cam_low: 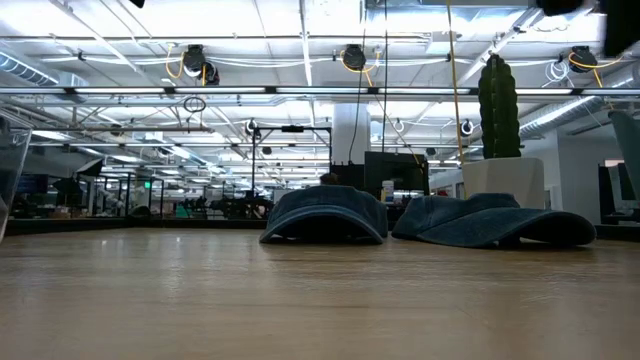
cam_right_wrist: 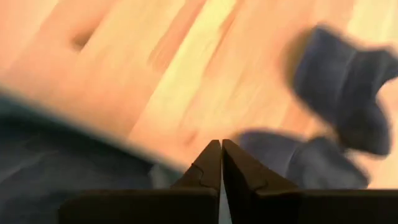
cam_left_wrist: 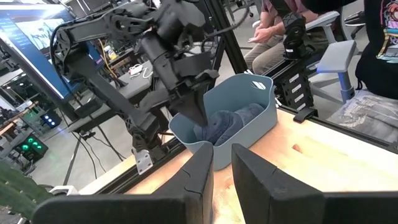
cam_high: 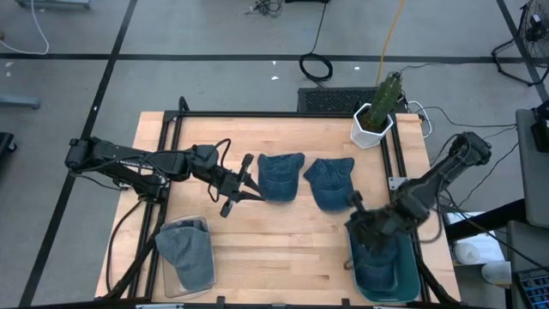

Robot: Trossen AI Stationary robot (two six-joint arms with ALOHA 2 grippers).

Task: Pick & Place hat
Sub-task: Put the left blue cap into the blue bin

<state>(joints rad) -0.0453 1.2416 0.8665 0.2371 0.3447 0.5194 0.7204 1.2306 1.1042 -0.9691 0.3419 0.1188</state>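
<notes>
Two denim hats (cam_high: pixel 281 176) lie mid-desk (cam_high: pixel 283 257); another sits in the blue bin (cam_high: pixel 410 283) lower right, where the right end effector (cam_high: pixel 358 225) hovers, closed and empty. Left end effector (cam_high: pixel 249 184), slightly parted, empty, waits near the hats.

Both arms are dark — near-black links with chunky rounded joints. The left arm (cam_high: pixel 141 160) trails a thin black cable looping beside its wrist (seen from above). The right arm (cam_high: pixel 433 182) is the same build. Each gripper's fingers (cam_right_wrist: pixel 214 163) are flat, dark, tapering wedges — matte.
</notes>
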